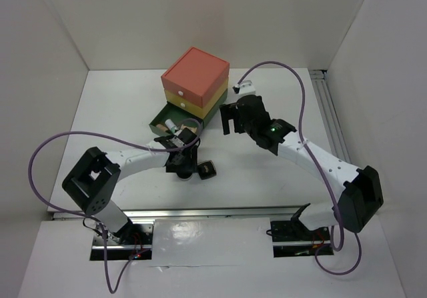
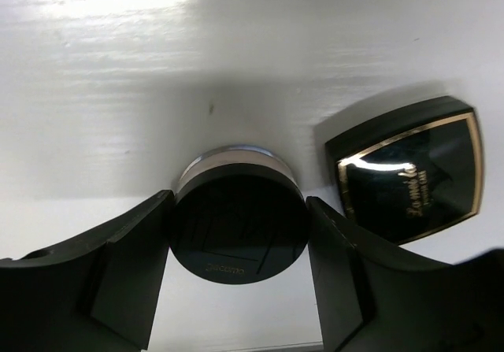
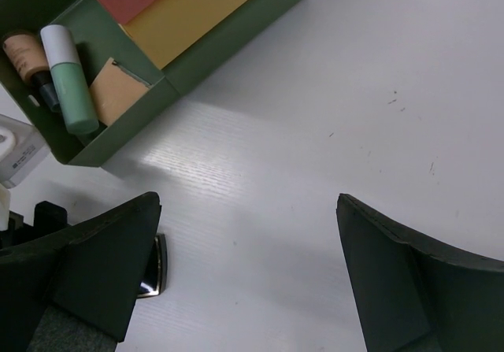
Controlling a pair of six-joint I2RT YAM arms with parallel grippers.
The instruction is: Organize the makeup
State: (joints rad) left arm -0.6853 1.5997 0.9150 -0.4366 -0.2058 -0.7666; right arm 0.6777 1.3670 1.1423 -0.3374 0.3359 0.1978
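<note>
A white worktop (image 1: 120, 111) lies boxed in by plain white walls (image 1: 200, 18) on the left, far and right sides. A metal rail (image 1: 328, 115) runs along its right edge and another rail (image 1: 213, 213) along the near edge, just ahead of the arm bases. One drawer box (image 1: 195, 71) stands at the far centre with three tiers, red over yellow over green. The green drawer (image 3: 244, 29) is pulled out toward the near left. Three things lie in it: a tan tube (image 3: 24, 53), a mint-green tube (image 3: 71, 80) just beside it, and a beige sponge (image 3: 118, 90) against the tube's other side. Two compacts sit on the worktop near the drawer. One is a round black compact (image 2: 239, 226), and the other is a square black compact (image 2: 409, 179) with gold trim, close on its right but apart from it. The left arm (image 1: 133, 158) reaches in from the near left, and the left jaws pinch the round black compact on both sides, low on the worktop. The right arm (image 1: 313, 158) hangs to the right of the box, with the right jaws spread wide over bare worktop and nothing between them. Broad bare stretches lie on either side of the box out to the walls.
</note>
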